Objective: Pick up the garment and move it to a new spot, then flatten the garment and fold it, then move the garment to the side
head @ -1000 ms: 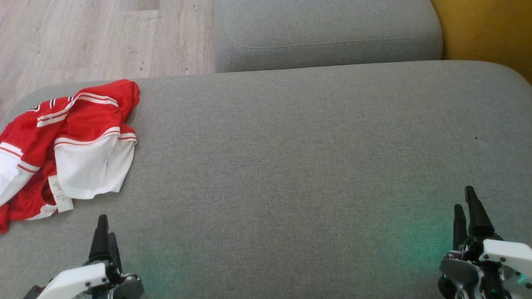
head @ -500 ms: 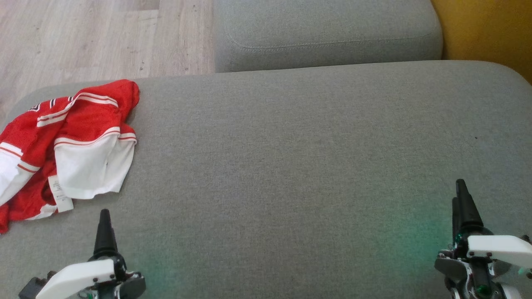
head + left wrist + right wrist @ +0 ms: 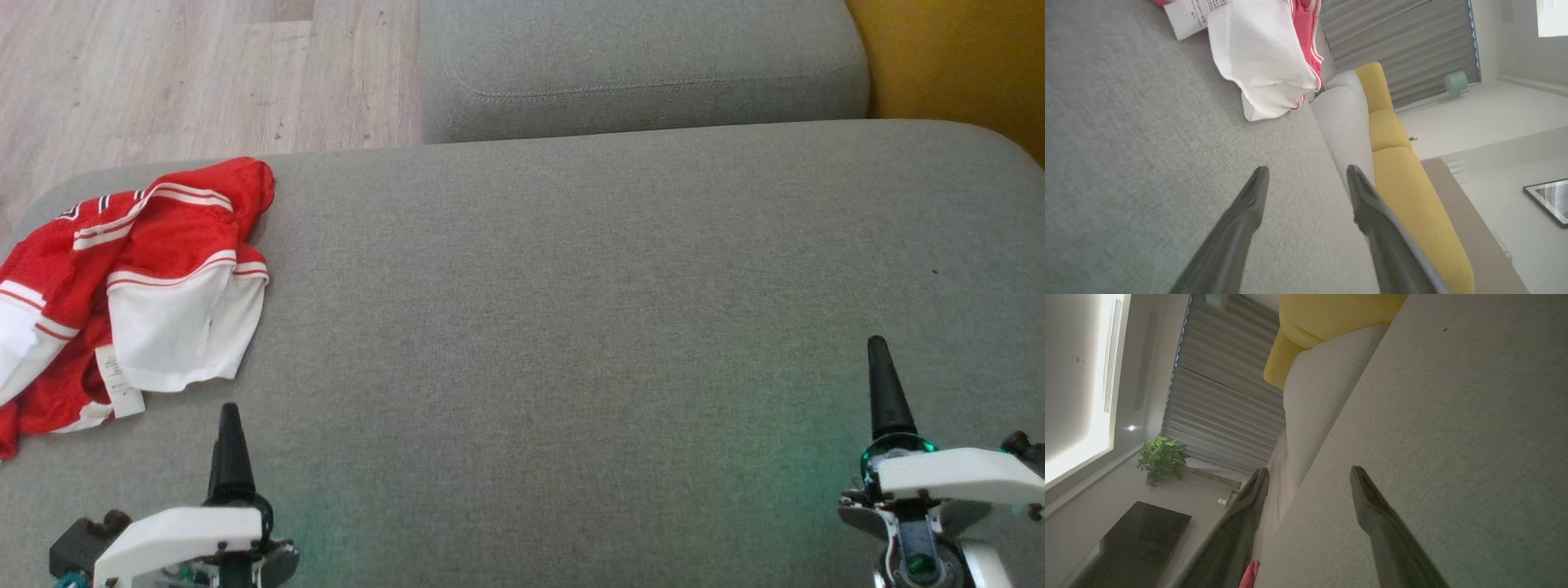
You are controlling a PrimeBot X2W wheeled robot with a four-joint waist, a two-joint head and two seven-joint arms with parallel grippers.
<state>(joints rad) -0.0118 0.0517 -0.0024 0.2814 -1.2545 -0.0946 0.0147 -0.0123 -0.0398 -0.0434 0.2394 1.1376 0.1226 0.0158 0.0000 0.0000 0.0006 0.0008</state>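
The left gripper (image 3: 1307,169) had edged toward the garment (image 3: 155,245), the right gripper (image 3: 1309,469) far from it. Both gaped empty, so the pick-up lay ahead.

L gripper (image 3: 1307,168) & R gripper (image 3: 1309,468): long dark tapered fingers (image 3: 1241,228), white plastic wrist covers (image 3: 955,476), grey metal brackets (image 3: 864,514), green LED (image 3: 919,563) on R.

Left hand (image 3: 230,418): shifted away from the left edge of the cushion (image 3: 571,286), tip also a little farther from its near edge.
Left wrist roll: turned; two fingers side by side a second ago, now lined up as one dark spike in the head view.
Right hand (image 3: 878,353): drawn inward from the right edge, tip pushed farther from the near edge.
Right wrist roll: turned likewise; white housing now lying flat and broad, fingers stacked one behind the other.
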